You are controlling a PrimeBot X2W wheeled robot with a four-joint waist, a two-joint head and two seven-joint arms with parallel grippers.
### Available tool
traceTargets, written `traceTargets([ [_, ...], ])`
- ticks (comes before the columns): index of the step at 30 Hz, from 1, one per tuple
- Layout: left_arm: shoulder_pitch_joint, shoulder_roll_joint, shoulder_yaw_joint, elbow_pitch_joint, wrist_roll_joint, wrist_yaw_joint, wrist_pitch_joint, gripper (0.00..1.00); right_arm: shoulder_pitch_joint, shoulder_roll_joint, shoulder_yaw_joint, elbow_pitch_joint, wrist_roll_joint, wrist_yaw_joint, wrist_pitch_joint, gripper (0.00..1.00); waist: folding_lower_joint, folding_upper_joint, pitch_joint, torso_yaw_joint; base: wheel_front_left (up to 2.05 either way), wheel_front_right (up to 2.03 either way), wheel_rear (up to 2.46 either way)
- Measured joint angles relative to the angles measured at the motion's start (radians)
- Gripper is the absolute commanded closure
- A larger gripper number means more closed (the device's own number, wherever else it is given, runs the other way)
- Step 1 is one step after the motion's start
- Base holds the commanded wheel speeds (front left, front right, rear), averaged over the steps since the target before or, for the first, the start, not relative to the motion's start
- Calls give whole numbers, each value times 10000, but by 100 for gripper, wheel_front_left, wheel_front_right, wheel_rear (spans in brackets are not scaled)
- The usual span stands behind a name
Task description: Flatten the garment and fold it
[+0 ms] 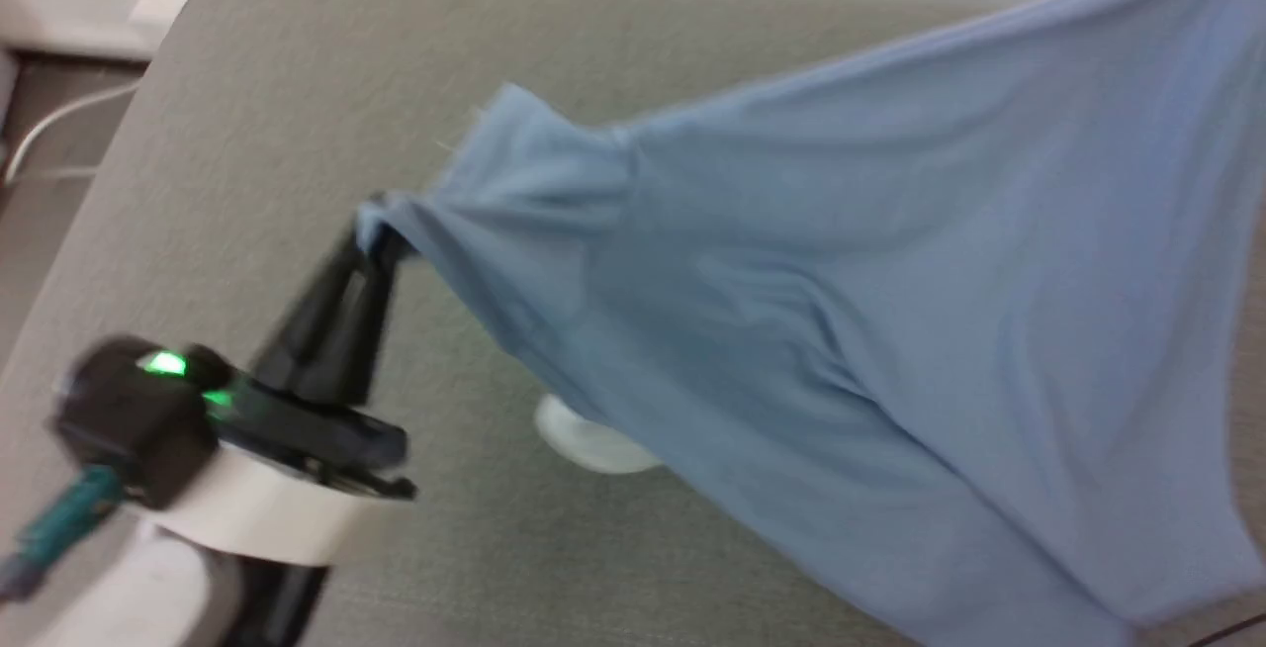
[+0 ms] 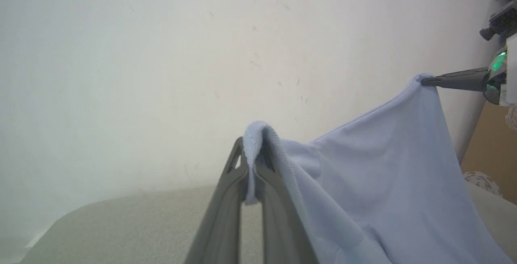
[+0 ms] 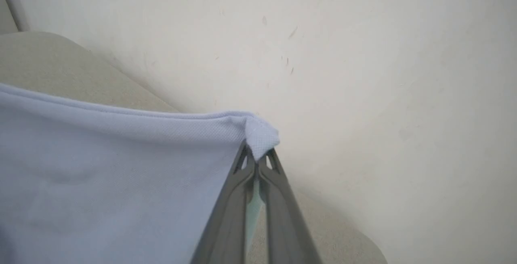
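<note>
Blur smears the head view. The light blue short-sleeved polo shirt (image 1: 841, 281) runs off the frame's right edge, with a white scrap (image 1: 591, 441) beneath it, too blurred to name. The shirt hangs stretched above the grey fabric-topped bench (image 1: 277, 133) — left claw (image 1: 379, 239) and right claw (image 3: 257, 157) each clamped on an edge — before a scuffed pale wall (image 2: 141, 54).

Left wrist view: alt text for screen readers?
The left pincer is shut on a bunched edge of the light blue garment, which stretches up and right to the right pincer. Grey surface below, white wall behind.
</note>
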State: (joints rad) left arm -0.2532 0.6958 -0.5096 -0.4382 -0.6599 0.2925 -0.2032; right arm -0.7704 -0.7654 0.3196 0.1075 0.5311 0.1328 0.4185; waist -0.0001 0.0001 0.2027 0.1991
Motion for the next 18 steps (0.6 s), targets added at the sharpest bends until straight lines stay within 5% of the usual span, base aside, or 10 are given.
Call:
traceTargets([
  [10, -1434, 1254, 1580, -1009, 31, 127, 483, 100, 293, 453, -1131, -1827, -142, -2, -418, 100, 0, 0, -1110, -1391, 0, 0, 0],
  [18, -3148, 1701, 2575, -1417, -4, 167, 857, 100, 378, 809, -2069, -2830, -276, 0, -142, 100, 0, 0, -1538, -2348, 0, 0, 0],
])
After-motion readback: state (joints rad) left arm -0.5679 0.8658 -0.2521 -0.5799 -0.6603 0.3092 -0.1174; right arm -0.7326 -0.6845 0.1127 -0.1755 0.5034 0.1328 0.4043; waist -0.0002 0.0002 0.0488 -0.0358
